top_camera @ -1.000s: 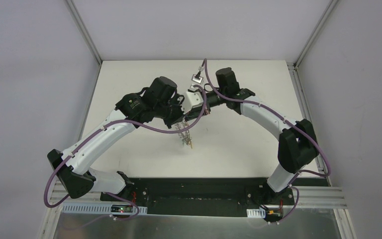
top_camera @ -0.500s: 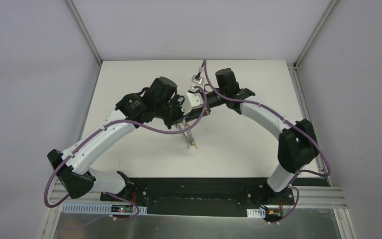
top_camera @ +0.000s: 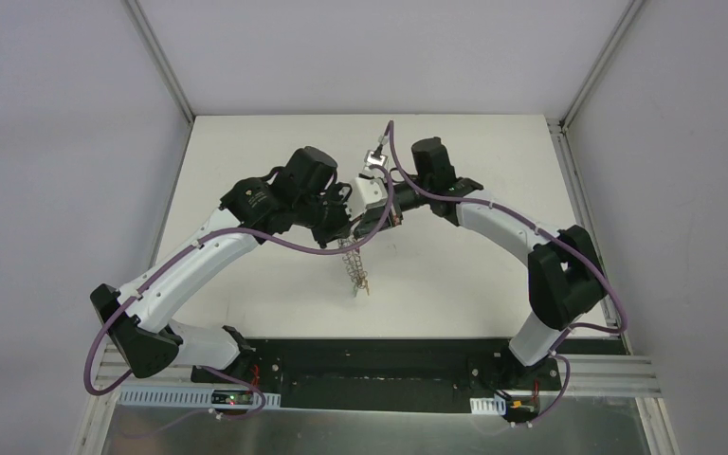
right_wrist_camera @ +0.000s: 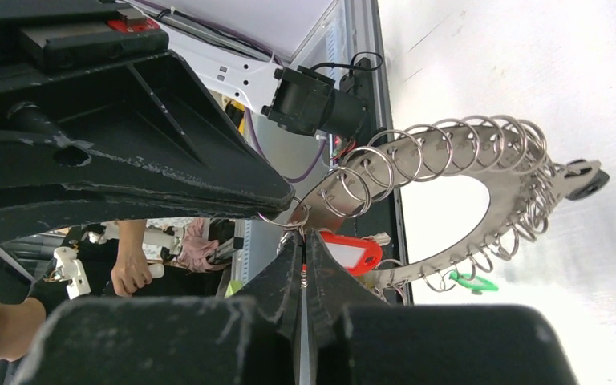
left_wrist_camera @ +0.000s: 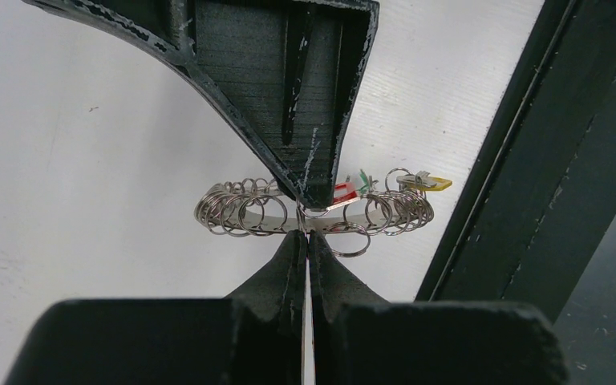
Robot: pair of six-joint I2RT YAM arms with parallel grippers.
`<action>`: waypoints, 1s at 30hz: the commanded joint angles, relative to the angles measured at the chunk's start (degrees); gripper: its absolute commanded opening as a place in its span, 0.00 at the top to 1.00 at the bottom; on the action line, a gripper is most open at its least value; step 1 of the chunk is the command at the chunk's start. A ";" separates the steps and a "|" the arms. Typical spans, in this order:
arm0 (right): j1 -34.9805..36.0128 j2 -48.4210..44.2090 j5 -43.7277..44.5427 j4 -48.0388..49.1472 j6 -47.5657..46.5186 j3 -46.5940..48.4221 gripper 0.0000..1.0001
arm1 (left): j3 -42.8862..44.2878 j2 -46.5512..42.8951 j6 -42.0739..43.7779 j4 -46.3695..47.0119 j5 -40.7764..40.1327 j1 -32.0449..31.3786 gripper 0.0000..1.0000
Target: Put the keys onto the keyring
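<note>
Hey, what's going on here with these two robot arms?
Both arms meet over the middle of the table. The left gripper and right gripper are shut, tip to tip, on one spot of the keyring, which hangs from them. A red key, a green key and a yellow key appear to hang from its loops.

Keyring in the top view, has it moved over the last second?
Yes, slightly: the keyring now hangs with its free end nearer the black base rail.
</note>
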 commanded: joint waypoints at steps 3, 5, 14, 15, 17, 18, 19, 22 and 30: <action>0.65 -1.30 -0.90 8.67 2.95 -2.08 0.95 | 1.42 -2.44 -2.06 3.70 7.33 0.74 1.00; 0.59 -1.51 -1.62 11.81 5.19 -2.68 0.91 | 1.08 -2.51 -2.01 3.69 7.67 0.78 1.00; 0.00 -3.53 -5.09 15.17 5.91 -3.45 0.82 | -0.03 -3.47 -2.13 4.04 8.75 1.64 1.00; -0.09 -3.93 -5.23 15.24 5.80 -3.36 0.81 | -0.05 -3.58 -2.30 4.13 9.03 1.80 1.00; -0.45 -4.74 -5.73 15.17 5.46 -3.22 0.80 | 0.03 -3.67 -2.60 4.24 9.92 2.20 1.00; -0.60 -5.11 -5.94 15.08 5.33 -3.22 0.80 | 0.10 -3.68 -2.72 4.32 10.34 2.39 1.00; -0.88 -5.39 -6.05 14.97 5.18 -3.26 0.80 | 0.18 -3.68 -2.90 4.45 10.74 2.58 1.00; -2.21 -6.64 -6.21 14.48 4.42 -3.67 0.78 | 0.53 -3.62 -3.47 4.83 12.29 3.42 1.00; -5.31 -10.86 -3.74 -3.28 -11.32 1.22 0.76 | 1.10 -3.73 -6.59 6.39 18.43 6.01 1.00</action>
